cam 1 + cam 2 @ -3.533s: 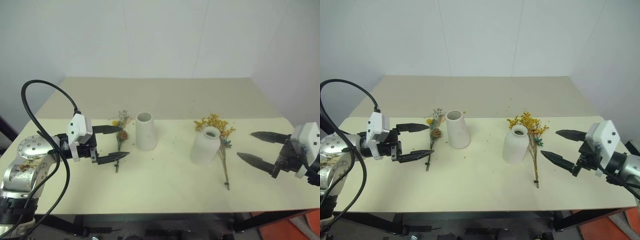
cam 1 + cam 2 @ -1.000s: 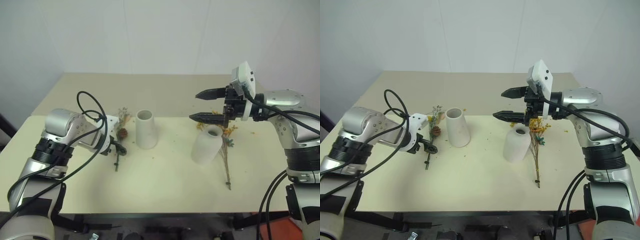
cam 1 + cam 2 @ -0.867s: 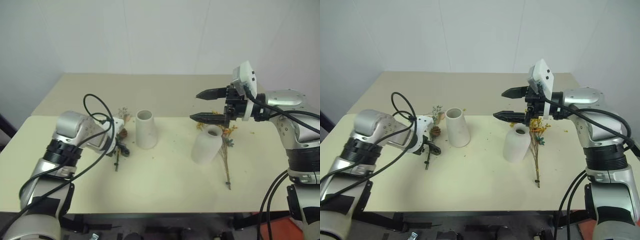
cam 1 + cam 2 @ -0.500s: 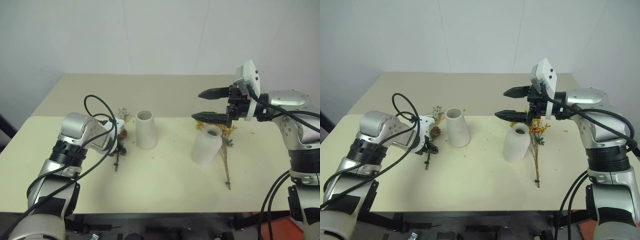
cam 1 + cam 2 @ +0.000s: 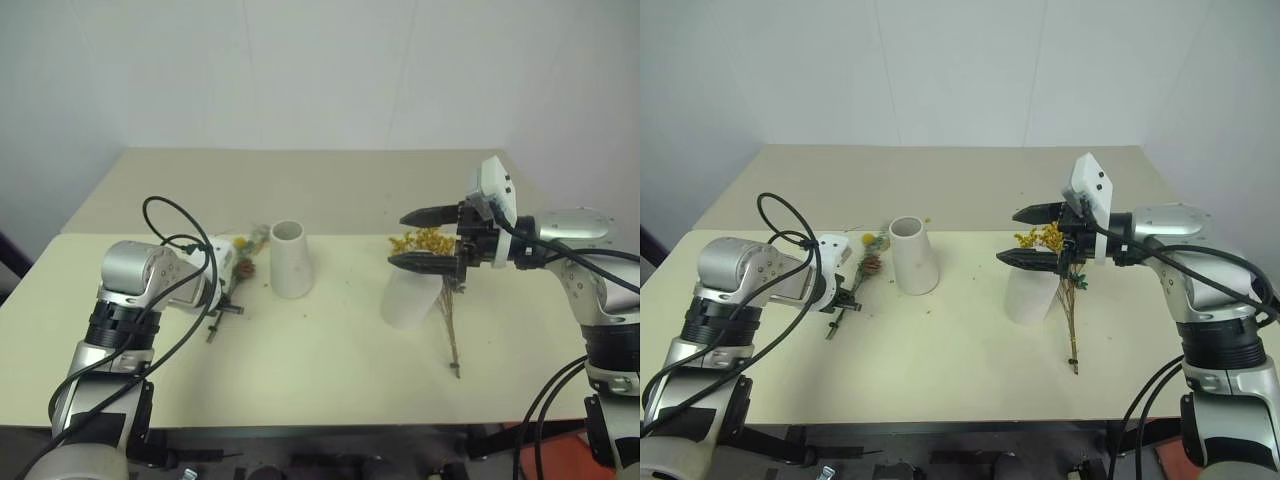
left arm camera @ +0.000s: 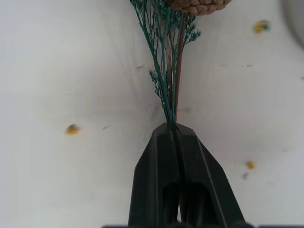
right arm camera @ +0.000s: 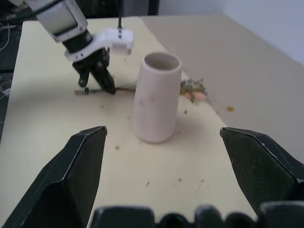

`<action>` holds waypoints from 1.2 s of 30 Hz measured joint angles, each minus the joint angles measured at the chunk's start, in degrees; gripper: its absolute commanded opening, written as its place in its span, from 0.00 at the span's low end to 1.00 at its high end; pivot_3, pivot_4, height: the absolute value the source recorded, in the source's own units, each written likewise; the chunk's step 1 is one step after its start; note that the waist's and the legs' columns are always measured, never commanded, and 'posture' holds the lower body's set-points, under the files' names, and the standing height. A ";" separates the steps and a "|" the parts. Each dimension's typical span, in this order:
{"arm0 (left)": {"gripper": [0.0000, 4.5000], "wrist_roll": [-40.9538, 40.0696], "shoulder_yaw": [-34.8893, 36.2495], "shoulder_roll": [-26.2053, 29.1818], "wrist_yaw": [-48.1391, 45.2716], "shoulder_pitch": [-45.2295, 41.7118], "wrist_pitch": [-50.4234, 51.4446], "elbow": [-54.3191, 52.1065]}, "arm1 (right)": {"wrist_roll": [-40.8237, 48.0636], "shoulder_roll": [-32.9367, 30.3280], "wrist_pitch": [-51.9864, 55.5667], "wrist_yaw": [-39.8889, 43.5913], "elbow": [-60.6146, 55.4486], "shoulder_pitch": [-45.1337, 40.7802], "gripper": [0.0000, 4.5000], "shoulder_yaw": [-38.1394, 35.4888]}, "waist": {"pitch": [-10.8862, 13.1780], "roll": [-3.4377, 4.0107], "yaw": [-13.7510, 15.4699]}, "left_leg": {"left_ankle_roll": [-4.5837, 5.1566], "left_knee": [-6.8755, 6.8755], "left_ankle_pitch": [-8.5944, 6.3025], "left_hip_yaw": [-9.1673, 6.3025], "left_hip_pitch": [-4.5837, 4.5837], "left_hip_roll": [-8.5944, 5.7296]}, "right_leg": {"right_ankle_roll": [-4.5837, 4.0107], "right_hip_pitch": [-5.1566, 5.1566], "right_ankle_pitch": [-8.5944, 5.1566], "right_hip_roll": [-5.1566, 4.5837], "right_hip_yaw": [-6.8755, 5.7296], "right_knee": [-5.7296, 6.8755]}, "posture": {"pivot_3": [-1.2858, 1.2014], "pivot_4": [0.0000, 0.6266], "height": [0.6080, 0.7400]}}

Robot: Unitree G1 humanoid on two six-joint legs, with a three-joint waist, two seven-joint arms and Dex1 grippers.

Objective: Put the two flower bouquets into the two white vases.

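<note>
The slim bouquet (image 5: 243, 267), with its pine cone, lies flat on the table left of the tapered white vase (image 5: 290, 260). My left gripper (image 6: 172, 129) is shut on its stems (image 6: 169, 85) near the cut end, low over the table. The rounder white vase (image 5: 1028, 298) stands right of centre, its mouth hidden behind my right gripper (image 5: 1008, 237). That gripper hovers open, pointing left, with nothing between its fingers. The yellow-orange bouquet (image 5: 428, 240) lies beside the round vase, its stems (image 5: 452, 345) running toward the front edge. The right wrist view shows the tapered vase (image 7: 159, 99) and my left gripper (image 7: 97, 71).
The cream table (image 5: 330, 370) carries small fallen petals around the vases. Its front edge runs close below the yellow bouquet's stem ends. A plain white wall (image 5: 320, 70) stands behind the table.
My left gripper has shut on the slim bouquet's stems and dragged the stem end a little to the left. My right gripper has moved in front of the round vase's mouth, still open.
</note>
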 measured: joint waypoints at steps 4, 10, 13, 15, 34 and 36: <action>0.01 3.77 3.66 -0.44 0.32 0.31 -0.67 -0.04 | 0.83 -0.06 0.33 -0.90 -1.88 1.11 1.00 -0.84 | 0.00 0.00 0.08 | 0.00 0.00 0.00 -0.01 -0.04 0.00 | 0.00 -0.01 0.00 0.00 -0.03 -0.02 | 0.52 0.24 1.00; 0.01 9.81 13.42 -4.74 3.38 -3.04 -12.06 0.28 | 1.92 -0.07 0.42 -2.95 -4.56 3.95 1.00 -2.24 | 0.00 -0.01 0.97 | -0.01 0.03 0.00 -0.06 -0.18 -0.03 | 0.03 -0.04 0.04 -0.08 -0.11 -0.14 | 0.52 0.24 1.00; 0.01 9.81 16.81 -9.69 1.37 -4.49 -25.17 -2.19 | 1.94 0.21 0.43 -4.07 -5.03 4.53 1.00 -2.79 | 0.00 -0.02 1.90 | -0.04 0.04 0.01 -0.04 -0.23 -0.03 | 0.03 -0.04 0.11 -0.12 -0.12 -0.20 | 0.52 0.24 1.00; 0.01 8.90 16.78 -11.14 -2.20 -5.57 -30.55 -3.22 | 1.95 0.59 0.42 -4.54 -5.69 4.56 1.00 -2.75 | 0.00 -0.02 2.03 | -0.04 0.03 0.01 -0.04 -0.23 -0.05 | 0.03 -0.04 0.11 -0.12 -0.12 -0.21 | 0.52 0.24 1.00; 0.01 3.65 12.84 -13.89 -43.18 -6.13 -66.11 3.52 | 3.95 1.75 0.43 -9.21 -9.65 7.16 1.00 -3.57 | 0.00 -0.02 1.58 | -0.02 0.08 0.02 0.00 -0.18 -0.03 | 0.04 0.03 0.10 -0.05 -0.11 -0.21 | 0.52 0.24 1.00; 0.01 4.56 11.79 -13.75 -43.87 -5.38 -66.90 3.46 | 4.10 1.75 0.43 -9.63 -9.91 7.24 1.00 -3.57 | 0.00 -0.02 1.59 | -0.02 0.08 0.02 0.00 -0.17 -0.03 | 0.04 0.03 0.10 -0.05 -0.11 -0.21 | 0.52 0.24 1.00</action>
